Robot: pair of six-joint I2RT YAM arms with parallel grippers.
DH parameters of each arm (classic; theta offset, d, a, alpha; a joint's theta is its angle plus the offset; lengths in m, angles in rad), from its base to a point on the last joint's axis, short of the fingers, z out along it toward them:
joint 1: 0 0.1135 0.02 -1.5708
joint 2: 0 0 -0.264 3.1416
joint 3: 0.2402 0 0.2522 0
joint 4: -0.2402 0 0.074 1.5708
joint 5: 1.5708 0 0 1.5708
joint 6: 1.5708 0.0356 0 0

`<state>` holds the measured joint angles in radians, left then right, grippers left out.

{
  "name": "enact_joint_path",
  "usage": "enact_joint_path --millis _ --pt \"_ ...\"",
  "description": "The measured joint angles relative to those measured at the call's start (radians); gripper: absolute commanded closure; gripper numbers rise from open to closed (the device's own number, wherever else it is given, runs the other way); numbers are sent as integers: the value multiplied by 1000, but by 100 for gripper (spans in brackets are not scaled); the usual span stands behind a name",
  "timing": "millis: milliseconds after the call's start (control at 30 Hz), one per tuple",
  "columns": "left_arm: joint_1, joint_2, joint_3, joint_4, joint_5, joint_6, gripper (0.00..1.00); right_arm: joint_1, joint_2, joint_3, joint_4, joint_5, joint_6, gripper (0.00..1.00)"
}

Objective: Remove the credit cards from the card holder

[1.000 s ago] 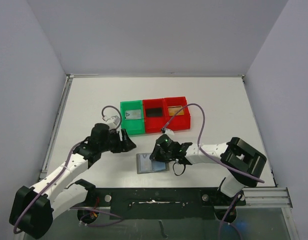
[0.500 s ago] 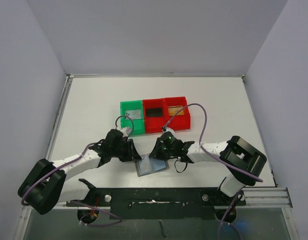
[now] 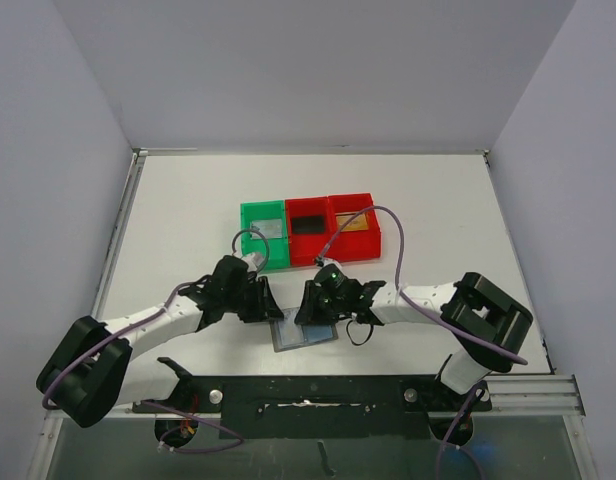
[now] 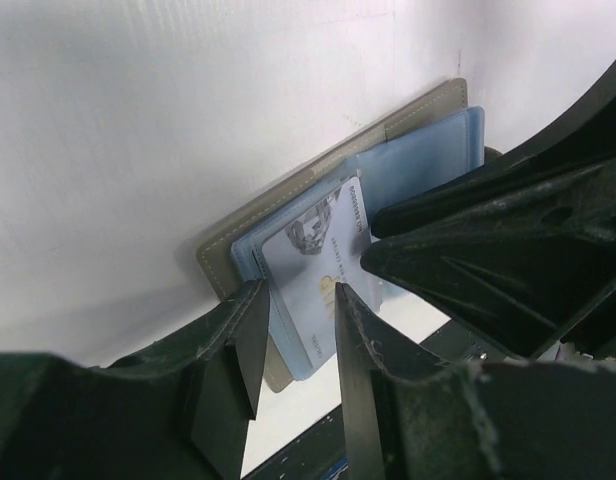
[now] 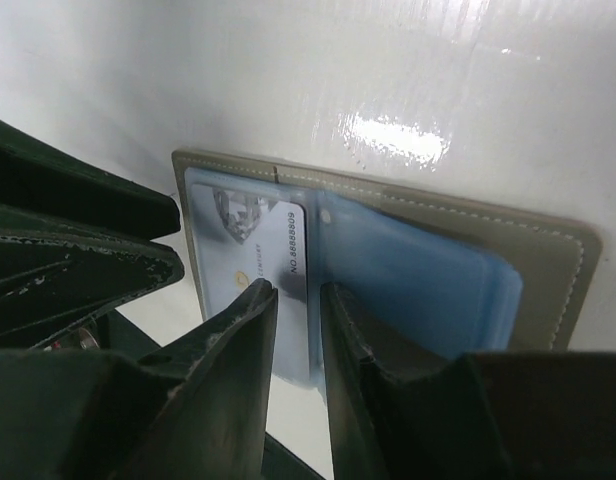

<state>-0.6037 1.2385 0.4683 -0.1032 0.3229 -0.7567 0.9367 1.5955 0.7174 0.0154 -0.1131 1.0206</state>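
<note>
Open and flat near the 6 o'clock edge of the white counter [image 3: 188,200], the card holder [image 3: 306,337] lies with its long axis roughly 9 to 3 o'clock, the 3 o'clock end tipped slightly away from me. A silvery credit card [image 5: 250,250] sits in its 9 o'clock pocket, apparently lengthwise across the holder. My left claw [image 4: 298,288] and right claw [image 5: 298,287] hover over that card, fingers narrowly parted, gripping nothing I can see.

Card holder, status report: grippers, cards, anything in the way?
Both slightly open: left gripper, right gripper, tips at the open card holder. One silvery card in its pocket, not out yet. Grippers crowd each other.
</note>
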Motion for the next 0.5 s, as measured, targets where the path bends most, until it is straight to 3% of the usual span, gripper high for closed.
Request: enact_joint_path --millis 167,400,500 --pt "-17 25 3 -2 0 0 74 8 7 1 -2 -14 1 72" --pt "-50 93 39 -36 -39 5 90 4 19 -8 24 -36 3 99" --pt "-52 98 52 -63 -63 5 92 -7 14 -34 62 -50 10 100"
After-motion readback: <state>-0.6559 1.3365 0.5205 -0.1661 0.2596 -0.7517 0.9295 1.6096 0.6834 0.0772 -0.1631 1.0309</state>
